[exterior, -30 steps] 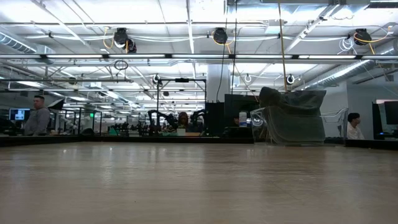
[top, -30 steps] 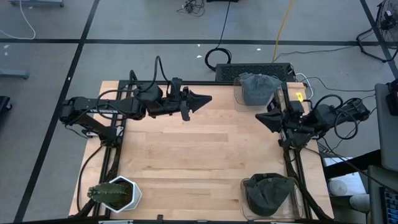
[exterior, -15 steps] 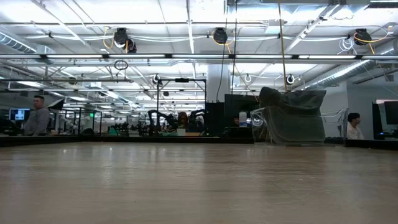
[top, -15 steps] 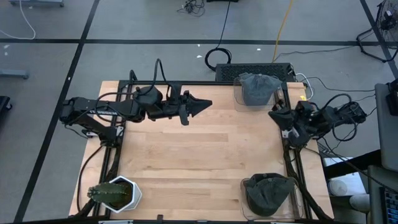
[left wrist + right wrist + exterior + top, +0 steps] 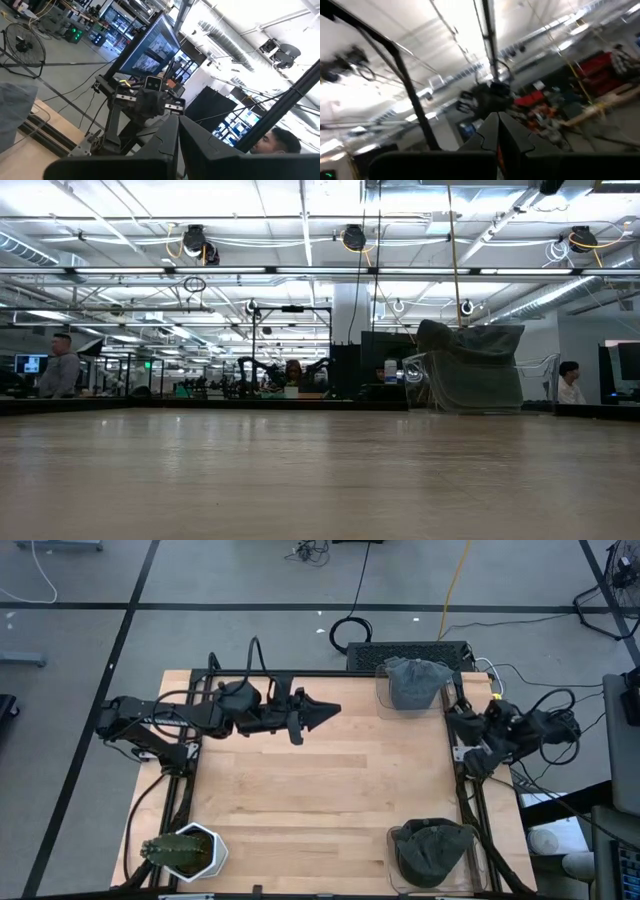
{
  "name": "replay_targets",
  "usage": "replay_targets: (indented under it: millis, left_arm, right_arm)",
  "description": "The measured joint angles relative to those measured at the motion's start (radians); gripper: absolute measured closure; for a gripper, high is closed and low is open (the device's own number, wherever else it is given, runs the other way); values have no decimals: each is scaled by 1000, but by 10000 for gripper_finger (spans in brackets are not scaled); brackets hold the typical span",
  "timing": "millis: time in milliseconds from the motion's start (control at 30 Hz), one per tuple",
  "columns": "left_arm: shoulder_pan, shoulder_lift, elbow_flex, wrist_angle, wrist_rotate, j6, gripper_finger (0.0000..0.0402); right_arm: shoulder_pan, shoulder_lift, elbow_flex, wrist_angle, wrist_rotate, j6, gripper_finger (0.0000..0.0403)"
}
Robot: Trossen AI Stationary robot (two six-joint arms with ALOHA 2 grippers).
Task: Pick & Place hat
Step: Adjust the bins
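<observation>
From above, we find the left gripper [image 5: 332,705] hanging over the far left part of the pale wooden table [image 5: 300,790], fingers pressed together and holding nothing. The right gripper [image 5: 452,718] sits folded back at the table's right edge, clenched and empty too. One slumped grey fabric hat [image 5: 412,681] lies in a clear plastic bin at the far right corner; a second dark grey-green hat [image 5: 432,848] rests in a bin at the near right corner. A green spiky cactus in a white hexagonal pot [image 5: 183,851] stands at the near left corner.

At table level, we get bare wood and the grey hat in its clear bin [image 5: 468,376] on the far edge; neither gripper shows here.

Past the left wrist, closed fingers [image 5: 172,137] point at the right arm's dark base.

Past the right wrist, shut fingers [image 5: 495,131] aim up at the ceiling.

We judge no pick has begun. Next, an arm must open its fingers and reach down over a hat.
</observation>
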Motion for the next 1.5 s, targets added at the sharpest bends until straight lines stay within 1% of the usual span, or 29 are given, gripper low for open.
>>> replay_targets:
  millis: [100, 233, 300, 333, 400, 467, 533, 600, 633, 667, 700, 767, 867, 967, 1033, 1133, 1233, 1333, 1400, 1500]
  left_arm:
    - [-6, 0, 0, -2, -8, 0, 380]
    - [-20, 0, 0, -6, -29, 20, 380]
    - [-31, 0, 0, -7, -45, 36, 380]
    - [-34, 0, 0, -8, -53, 44, 380]
    - [-40, 0, 0, -13, -75, 61, 380]
    - [-44, 0, 0, -29, -97, 72, 380]
    - [-42, 0, 0, -40, -108, 74, 380]
    - [-40, 0, 0, -38, -110, 66, 380]
    - [-40, 0, 0, -38, -111, 64, 380]
    - [-40, 0, 0, -38, -112, 71, 380]
    - [-40, 0, 0, -41, -113, 85, 380]
    - [-40, 0, 0, -58, -114, 106, 380]
    - [-26, 0, 0, -77, -120, 124, 380]
    - [8, 0, 0, -118, -112, 162, 380]
    - [37, -2, 0, -132, -83, 165, 380]
    - [80, -12, 0, -139, 6, 160, 380]
    - [109, -11, 0, -165, 93, 159, 380]
    - [126, -10, 0, -183, 149, 167, 380]
    - [136, -11, 0, -191, 168, 174, 380]
    - [152, -10, 0, -211, 179, 187, 380]
  right_arm:
    - [-1, 0, 0, -52, 20, 6, 403]
    - [0, 0, 0, -66, -4, 28, 403]
    - [0, 0, 0, -73, 22, 30, 403]
    - [0, -1, 0, -103, 70, 31, 403]
    - [0, 1, 0, -222, 196, 39, 403]
    - [-2, 22, 0, -337, 329, 52, 403]
    - [-4, 50, 0, -412, 436, 76, 403]
    - [-10, 87, 0, -471, 523, 158, 403]
    - [-16, 109, 0, -508, 555, 210, 403]
    - [-22, 132, 0, -543, 566, 253, 403]
    - [-29, 156, 0, -578, 562, 293, 403]
    - [-49, 202, 0, -635, 506, 361, 403]
    - [-102, 282, 20, -736, 383, 456, 403]
    - [-178, 358, 54, -890, 265, 545, 403]
    - [-240, 407, 70, -987, 206, 650, 403]
    - [-346, 472, 71, -1073, 132, 741, 403]
    - [-469, 547, 71, -1096, 35, 752, 403]
    - [-596, 625, 71, -1081, -71, 729, 403]
    - [-671, 671, 71, -1074, -110, 712, 403]
    - [-762, 722, 71, -1049, -114, 691, 403]
